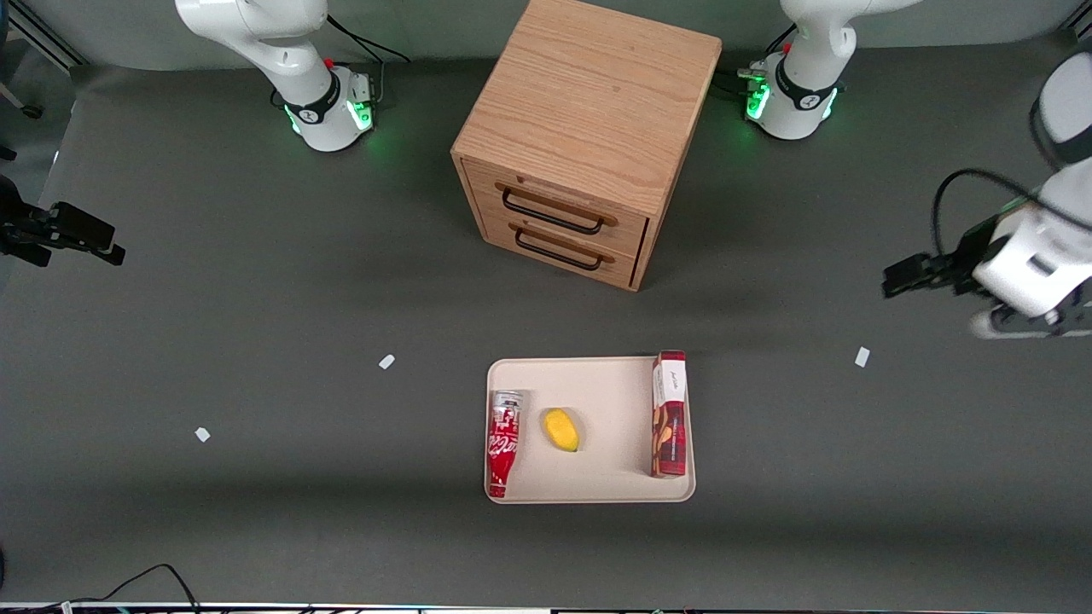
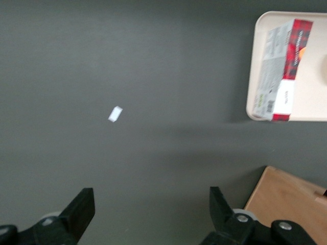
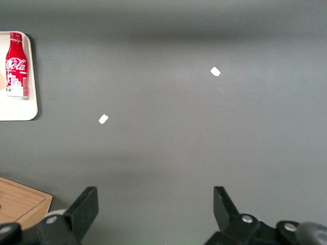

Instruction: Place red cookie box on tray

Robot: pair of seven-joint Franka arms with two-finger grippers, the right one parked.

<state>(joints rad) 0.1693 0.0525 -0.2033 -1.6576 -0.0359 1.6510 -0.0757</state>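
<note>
The red cookie box [image 1: 670,415] stands on its long edge on the beige tray [image 1: 610,384], along the tray's edge toward the working arm's end of the table. The left wrist view shows the same box [image 2: 282,70] on the tray [image 2: 254,76], its white end panel toward the cabinet. My gripper [image 1: 896,277] hangs high above the bare table, well away from the tray toward the working arm's end. Its fingers [image 2: 82,212] stand wide apart with nothing between them, so the gripper [image 2: 152,210] is open.
A red drink bottle [image 1: 503,442] and a small yellow fruit [image 1: 561,429] lie on the tray too. A wooden two-drawer cabinet [image 1: 584,136] stands farther from the front camera than the tray. Small white tape marks [image 1: 862,356] dot the grey table.
</note>
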